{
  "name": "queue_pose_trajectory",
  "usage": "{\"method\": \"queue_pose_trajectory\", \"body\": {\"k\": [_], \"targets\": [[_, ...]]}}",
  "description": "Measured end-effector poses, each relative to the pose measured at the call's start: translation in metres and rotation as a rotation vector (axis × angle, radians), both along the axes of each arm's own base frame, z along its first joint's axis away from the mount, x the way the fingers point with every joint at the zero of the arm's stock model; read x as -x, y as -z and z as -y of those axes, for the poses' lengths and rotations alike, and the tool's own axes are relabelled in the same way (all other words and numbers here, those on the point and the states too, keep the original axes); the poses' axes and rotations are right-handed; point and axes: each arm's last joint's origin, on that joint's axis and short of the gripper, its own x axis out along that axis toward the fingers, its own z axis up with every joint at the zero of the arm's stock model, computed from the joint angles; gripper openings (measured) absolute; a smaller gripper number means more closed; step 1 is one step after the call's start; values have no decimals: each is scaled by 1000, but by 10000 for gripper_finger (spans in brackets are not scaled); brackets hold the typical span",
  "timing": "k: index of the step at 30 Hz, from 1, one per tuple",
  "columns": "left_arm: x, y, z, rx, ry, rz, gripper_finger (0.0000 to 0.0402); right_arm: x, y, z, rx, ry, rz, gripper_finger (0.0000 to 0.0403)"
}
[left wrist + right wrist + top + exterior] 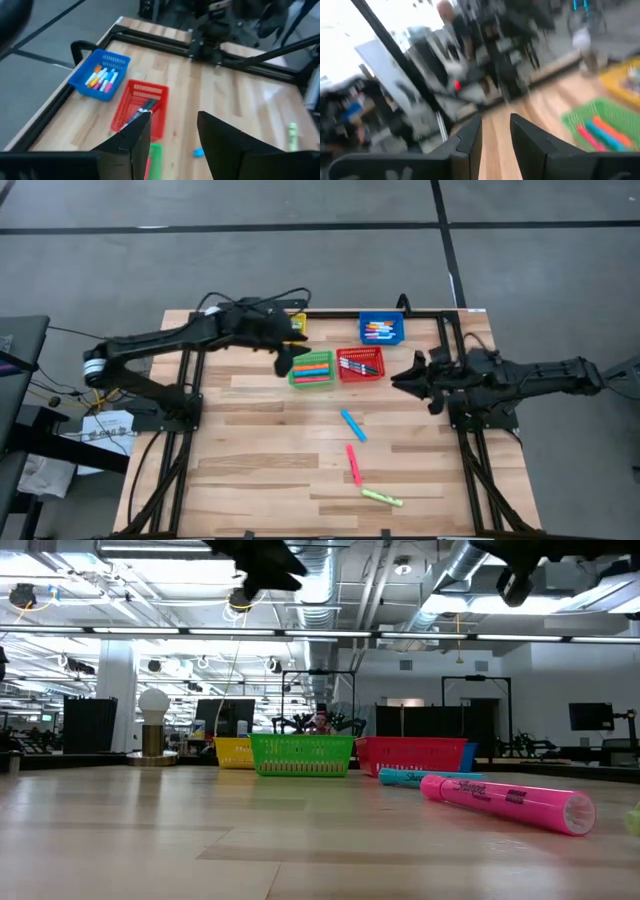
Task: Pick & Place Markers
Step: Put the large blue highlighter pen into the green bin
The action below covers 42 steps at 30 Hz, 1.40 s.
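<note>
Three markers lie loose on the wooden table: a blue one (352, 425), a pink one (353, 464) and a yellow-green one (381, 498). More markers lie in the green basket (312, 368), the red basket (360, 363) and the blue basket (381, 329). My left gripper (283, 360) hovers high by the green basket's left side; in its wrist view it (172, 120) is open with nothing between the fingers. My right gripper (397, 380) hangs in the air right of the red basket; its fingers (495, 127) stand a narrow gap apart and hold nothing.
A yellow basket (297, 323) stands at the far edge behind my left arm. A black frame (450, 315) runs along the table's far and side edges. In the low view the pink marker (505, 802) lies close to the near edge. Bare wood spreads over the near left.
</note>
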Motion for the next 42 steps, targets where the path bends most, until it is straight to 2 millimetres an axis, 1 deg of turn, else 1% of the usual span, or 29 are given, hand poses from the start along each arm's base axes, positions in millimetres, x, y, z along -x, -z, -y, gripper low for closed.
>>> {"method": "queue_pose_trajectory", "body": {"k": [4, 9, 13, 16, 22, 25, 29, 35, 42], "targets": [[28, 2, 11, 40, -16, 37, 158, -17, -7, -8, 8, -44, -245, 90], [59, 12, 20, 114, -60, 110, 158, -42, -8, -17, 0, -58, -569, 93], [79, 23, 24, 144, -108, 150, 162, -65, -7, -21, 3, -54, -736, 104], [89, 32, 26, 141, -121, 177, 164, -83, -8, -23, 3, -51, -790, 119], [99, 50, 29, 135, -119, 208, 164, -116, -6, -28, -76, -52, -886, 160], [100, 57, 29, 136, -120, 204, 164, -132, 3, -31, -127, -41, -966, 181], [100, 63, 29, 130, -117, 193, 164, -151, 22, -36, -171, -22, -1093, 199], [100, 70, 29, 130, -117, 180, 163, -171, 53, -45, -209, -15, -1247, 195], [100, 70, 29, 129, -117, 182, 163, -181, 82, -48, -225, 26, -1349, 181]]}}
